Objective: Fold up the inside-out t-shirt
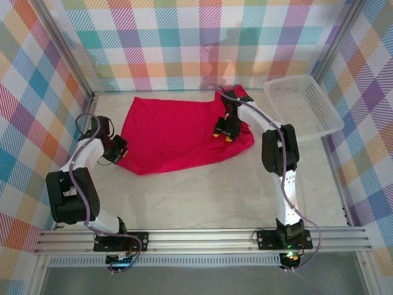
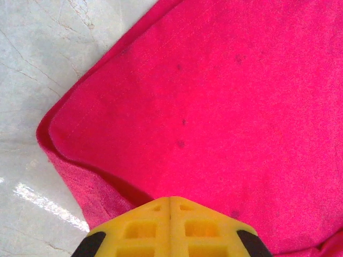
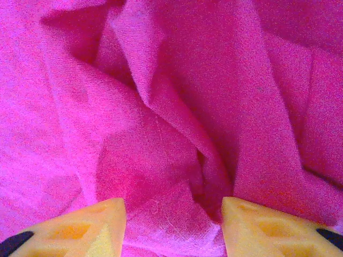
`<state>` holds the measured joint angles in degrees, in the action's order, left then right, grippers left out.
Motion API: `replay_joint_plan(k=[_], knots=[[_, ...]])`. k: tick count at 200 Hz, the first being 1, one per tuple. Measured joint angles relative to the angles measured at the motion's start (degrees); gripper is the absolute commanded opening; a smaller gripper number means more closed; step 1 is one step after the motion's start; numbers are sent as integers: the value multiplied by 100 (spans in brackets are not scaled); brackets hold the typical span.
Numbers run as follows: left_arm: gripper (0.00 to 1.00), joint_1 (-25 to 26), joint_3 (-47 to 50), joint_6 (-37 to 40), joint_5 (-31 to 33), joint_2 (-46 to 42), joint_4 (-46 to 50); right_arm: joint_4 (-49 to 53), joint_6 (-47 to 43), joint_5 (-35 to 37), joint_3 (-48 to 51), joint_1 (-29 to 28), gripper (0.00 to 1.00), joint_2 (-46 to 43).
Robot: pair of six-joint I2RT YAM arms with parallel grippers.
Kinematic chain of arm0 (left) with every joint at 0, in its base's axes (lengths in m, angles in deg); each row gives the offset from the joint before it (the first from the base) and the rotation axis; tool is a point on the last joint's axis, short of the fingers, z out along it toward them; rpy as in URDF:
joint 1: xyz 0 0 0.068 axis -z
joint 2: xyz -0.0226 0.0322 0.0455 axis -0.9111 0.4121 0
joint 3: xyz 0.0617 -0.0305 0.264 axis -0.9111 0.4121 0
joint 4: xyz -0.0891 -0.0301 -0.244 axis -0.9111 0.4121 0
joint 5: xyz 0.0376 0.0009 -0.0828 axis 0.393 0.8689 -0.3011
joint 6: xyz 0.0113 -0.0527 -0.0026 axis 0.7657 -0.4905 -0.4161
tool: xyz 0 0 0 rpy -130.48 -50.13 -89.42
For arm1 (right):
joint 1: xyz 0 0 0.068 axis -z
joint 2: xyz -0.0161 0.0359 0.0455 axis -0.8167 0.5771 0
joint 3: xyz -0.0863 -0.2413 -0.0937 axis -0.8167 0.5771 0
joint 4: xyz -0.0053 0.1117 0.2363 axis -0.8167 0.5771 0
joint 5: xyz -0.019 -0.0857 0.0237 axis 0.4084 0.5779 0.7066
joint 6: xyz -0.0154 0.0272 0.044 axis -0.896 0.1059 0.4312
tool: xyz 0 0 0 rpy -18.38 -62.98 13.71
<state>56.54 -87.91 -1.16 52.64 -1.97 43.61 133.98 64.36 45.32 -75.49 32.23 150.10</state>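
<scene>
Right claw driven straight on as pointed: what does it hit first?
The bunched folds of the t-shirt, directly ahead of the right claw with its jaws apart; looks close, though depth is unclear.

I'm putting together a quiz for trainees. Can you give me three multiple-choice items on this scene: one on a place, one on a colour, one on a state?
1. Where does the basket stand?
A. far right
B. near left
C. centre front

2. What colour is the shirt?
A. blue
B. red
C. white

3. How does the left pincer stand?
A. wide open
B. shut
C. holding the basket

Answers:
1. A, since the top view shows it in the far right corner.
2. B, since the cloth is red in every view.
3. B, since its yellow fingers meet with no gap.
</scene>
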Motion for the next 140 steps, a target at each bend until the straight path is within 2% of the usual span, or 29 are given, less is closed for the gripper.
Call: replay_joint_plan(k=[41, 59, 65, 74, 89, 90, 91, 101, 140], knots=[[0, 0, 72, -4, -61, 0, -15, 66, -22, 2, -83, 0, 68, 42], [0, 0, 72, -4, -101, 0, -26, 74, -42, 2, -103, 0, 66, 42], [0, 0, 72, -4, -111, 0, -26, 72, -39, 2, -103, 0, 63, 44], [0, 0, 72, -4, -114, 0, -28, 70, -42, -2, -103, 0, 53, 52], [0, 0, 72, -4, -136, 0, -28, 61, -72, -2, -105, 0, 27, 74], [0, 0, 72, -4, -138, 0, -28, 61, -66, -4, -105, 0, 22, 74], [0, 0, 72, -4, -138, 0, -28, 57, -42, -7, -105, 0, 22, 74], [0, 0, 72, -4, -149, 0, -31, 57, -46, -35, -109, 0, 0, 79], [0, 0, 72, -4, -219, -4, -22, 142, -109, -109, -179, 7, 0, -125]])
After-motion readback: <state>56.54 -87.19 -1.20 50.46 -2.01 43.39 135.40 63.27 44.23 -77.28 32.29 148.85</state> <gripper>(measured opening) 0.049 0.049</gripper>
